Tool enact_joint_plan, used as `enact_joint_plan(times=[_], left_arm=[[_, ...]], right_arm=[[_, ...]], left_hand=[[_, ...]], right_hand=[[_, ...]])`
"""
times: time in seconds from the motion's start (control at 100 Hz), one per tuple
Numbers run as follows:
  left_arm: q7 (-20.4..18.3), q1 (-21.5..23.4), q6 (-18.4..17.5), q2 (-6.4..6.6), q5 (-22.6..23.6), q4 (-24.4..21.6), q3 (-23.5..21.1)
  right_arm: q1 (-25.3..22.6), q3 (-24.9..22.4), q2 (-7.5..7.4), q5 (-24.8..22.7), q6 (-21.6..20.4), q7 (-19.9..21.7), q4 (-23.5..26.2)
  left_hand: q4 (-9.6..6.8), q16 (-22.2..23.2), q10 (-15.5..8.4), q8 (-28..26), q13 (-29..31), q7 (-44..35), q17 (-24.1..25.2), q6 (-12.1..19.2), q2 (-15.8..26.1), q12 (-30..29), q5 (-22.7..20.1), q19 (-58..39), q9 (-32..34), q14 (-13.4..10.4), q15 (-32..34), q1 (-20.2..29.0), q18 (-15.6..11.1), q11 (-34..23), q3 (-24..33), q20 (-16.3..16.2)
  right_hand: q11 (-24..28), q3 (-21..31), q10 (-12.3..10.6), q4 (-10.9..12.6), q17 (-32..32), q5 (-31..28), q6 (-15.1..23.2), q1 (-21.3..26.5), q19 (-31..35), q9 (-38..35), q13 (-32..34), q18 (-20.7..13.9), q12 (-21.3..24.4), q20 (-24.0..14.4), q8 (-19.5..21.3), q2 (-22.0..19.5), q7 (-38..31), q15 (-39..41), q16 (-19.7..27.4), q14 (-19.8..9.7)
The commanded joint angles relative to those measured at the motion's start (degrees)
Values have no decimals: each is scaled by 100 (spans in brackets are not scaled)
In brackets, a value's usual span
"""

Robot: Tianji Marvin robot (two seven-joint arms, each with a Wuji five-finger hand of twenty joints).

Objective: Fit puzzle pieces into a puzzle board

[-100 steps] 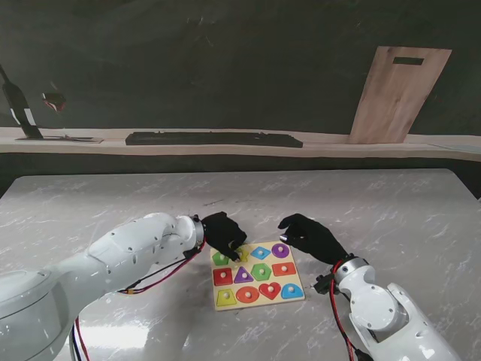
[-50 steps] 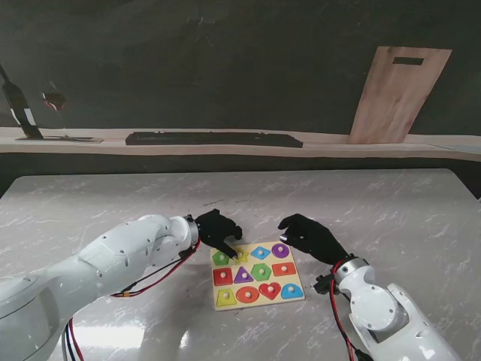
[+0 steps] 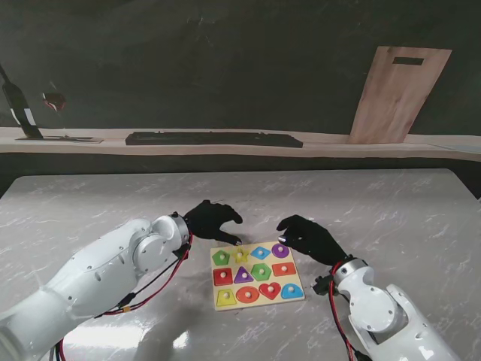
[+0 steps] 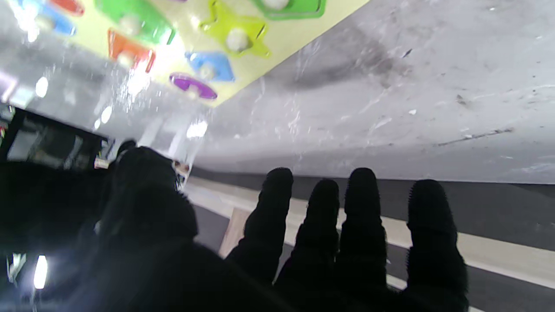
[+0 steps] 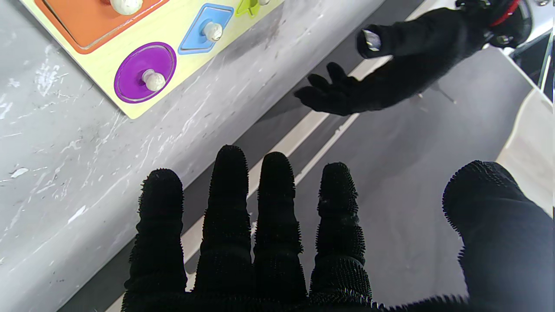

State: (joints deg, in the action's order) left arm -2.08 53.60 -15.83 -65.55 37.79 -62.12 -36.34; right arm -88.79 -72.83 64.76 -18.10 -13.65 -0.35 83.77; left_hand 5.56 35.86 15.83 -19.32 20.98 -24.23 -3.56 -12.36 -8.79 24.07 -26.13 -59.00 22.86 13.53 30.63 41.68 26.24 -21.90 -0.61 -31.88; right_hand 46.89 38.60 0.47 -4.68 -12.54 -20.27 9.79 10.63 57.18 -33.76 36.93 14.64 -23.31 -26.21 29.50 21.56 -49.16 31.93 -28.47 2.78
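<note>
Board (image 3: 258, 274) flat on worktop (image 3: 391, 210), left hand (image 3: 212, 219) released at its 11 o'clock corner, right hand (image 3: 310, 237) released at 2 o'clock, bare marble all round.

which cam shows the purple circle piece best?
Right wrist view: the purple circle is large and sharp, with its knob and board slot clear. The left wrist view shows it blurred and foreshortened; the stand view shows it small, at the board's far right corner.

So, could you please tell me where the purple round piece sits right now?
In the stand view, the purple round piece sits in the puzzle board's far right corner, beside the blue diamond, just nearer me than the right hand.
</note>
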Motion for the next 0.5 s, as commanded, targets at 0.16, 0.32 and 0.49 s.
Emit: enact_joint_plan(times=[0.16,0.32,0.49], left_arm=[[-344,1164,213,224,-475,-1057,-1093],[-547,2038,221,342,-538,-1836,-1955],[-429,2870,173,335,-757,-2469,-2697]], right_arm=[[-71,24,4,-65,-6,-26,52],[-170,-55,-15,-201,-114,-51,136],[-309,-152,-26,-354,-238,-124,272]], left_hand=[[-234,-263,-42,-5,-370,308,295,141,90,-164,701,634,-358,88,-542,-96,-587,363,-107,435],[-249,-449,-110,97,-405,546,362,276,27,-254,674,1049,-350,14,-912,-63,-695,548,-84,676],[-237,-532,-81,79,-281,568,348,235,-135,-247,342,1196,-61,50,-1068,57,-697,610,-84,739]], right_hand=[[102,-104,-116,205,-10,187,-20,-14,130,-15,137,22,-53,-62,-92,-30,145,85,-72,15],[97,-76,-111,204,-13,248,-22,-31,128,16,118,12,-52,-60,-97,8,151,68,-66,1],[22,6,-116,207,-13,331,-32,7,127,112,65,12,-21,-61,-116,254,188,-30,-22,-21]])
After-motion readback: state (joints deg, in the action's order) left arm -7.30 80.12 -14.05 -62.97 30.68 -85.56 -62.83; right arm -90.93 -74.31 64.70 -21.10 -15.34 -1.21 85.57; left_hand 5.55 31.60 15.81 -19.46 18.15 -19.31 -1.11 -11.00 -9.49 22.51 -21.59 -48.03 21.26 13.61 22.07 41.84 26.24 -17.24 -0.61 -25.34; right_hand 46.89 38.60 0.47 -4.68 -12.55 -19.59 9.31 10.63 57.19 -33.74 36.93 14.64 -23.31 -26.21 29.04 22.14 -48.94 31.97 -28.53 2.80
